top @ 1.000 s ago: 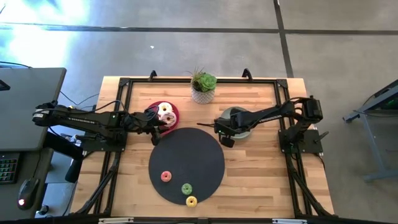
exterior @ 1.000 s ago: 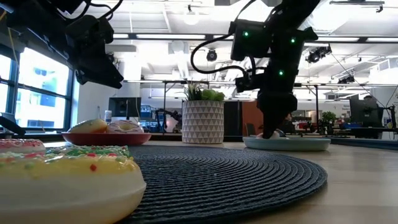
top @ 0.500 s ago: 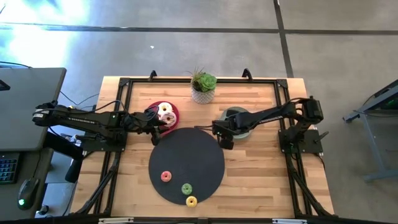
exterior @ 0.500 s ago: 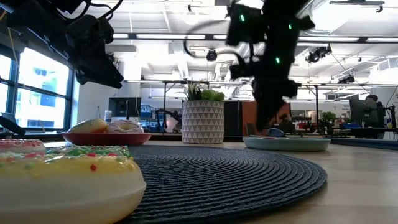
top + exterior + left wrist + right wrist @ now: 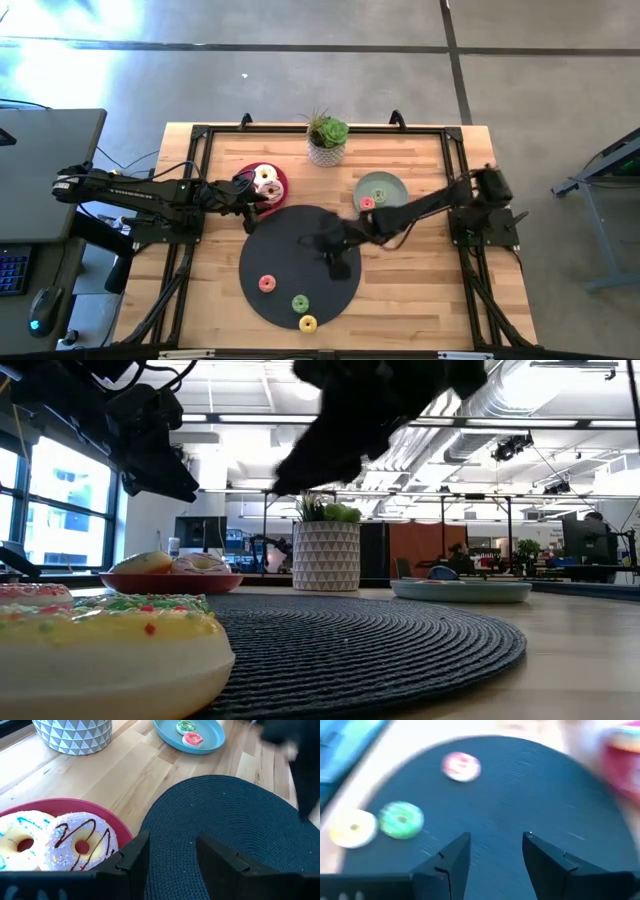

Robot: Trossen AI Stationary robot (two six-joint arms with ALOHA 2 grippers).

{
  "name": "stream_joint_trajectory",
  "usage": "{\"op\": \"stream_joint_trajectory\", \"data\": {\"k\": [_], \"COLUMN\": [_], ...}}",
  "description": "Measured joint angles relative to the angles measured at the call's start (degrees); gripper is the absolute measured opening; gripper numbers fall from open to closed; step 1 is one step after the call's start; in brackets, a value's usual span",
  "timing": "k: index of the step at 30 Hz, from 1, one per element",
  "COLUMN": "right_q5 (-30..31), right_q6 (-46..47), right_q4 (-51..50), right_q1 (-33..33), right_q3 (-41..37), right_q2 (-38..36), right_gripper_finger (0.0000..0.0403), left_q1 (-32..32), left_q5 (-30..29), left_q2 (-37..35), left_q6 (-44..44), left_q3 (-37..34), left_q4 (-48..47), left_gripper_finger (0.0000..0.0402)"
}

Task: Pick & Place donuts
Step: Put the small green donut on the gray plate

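Note:
Three mini donuts lie on the black mat (image 5: 300, 255): red-pink (image 5: 266, 284) (image 5: 461, 766), green (image 5: 299, 303) (image 5: 401, 820) and yellow (image 5: 308, 324) (image 5: 352, 827). Two large donuts (image 5: 80, 845) (image 5: 20, 840) rest on the red plate (image 5: 280, 180). A red mini donut (image 5: 367, 203) (image 5: 192, 739) and a green one (image 5: 186, 726) lie on the sage-green plate (image 5: 390, 185). My right gripper (image 5: 337, 260) (image 5: 496, 845) hovers open above the mat, holding nothing. My left gripper (image 5: 250, 207) (image 5: 172, 850) waits open beside the red plate.
A potted plant (image 5: 327, 140) in a white patterned pot stands at the table's far edge, between the two plates. The black frame rails (image 5: 200, 150) run along the table's sides. Bare wood lies to the right of the mat (image 5: 420, 280).
My right gripper has left the sage-green plate and swung fast toward the table's near left, out over the mat. A red mini donut now shows on the plate where the gripper stood. My left arm has kept still.

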Motion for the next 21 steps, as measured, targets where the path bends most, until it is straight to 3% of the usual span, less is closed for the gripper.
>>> {"op": "stream_joint_trajectory", "data": {"k": [4, 14, 21], "right_q5": [-3.95, -8.34, -10.67], "right_q6": [-0.05, 0.92, 4.65], "right_q4": [7.03, 5.62, 2.92], "right_q1": [3.06, 5.8, 5.85], "right_q3": [2.77, 14.04, 15.66], "right_q2": [6.02, 17.95, 21.41], "right_gripper_finger": [0.0168, 0.0167, 0.0167], "left_q1": [-0.02, 0.0, 0.0], "left_q5": [0.4, 0.63, 3.19], "left_q2": [0.0, 0.0, -0.01], "left_q6": [-0.04, -0.2, -0.49], "left_q3": [0.0, -0.02, -0.02], "left_q4": [0.02, 0.02, -0.01], "left_gripper_finger": [0.0154, 0.0154, 0.0154]}}
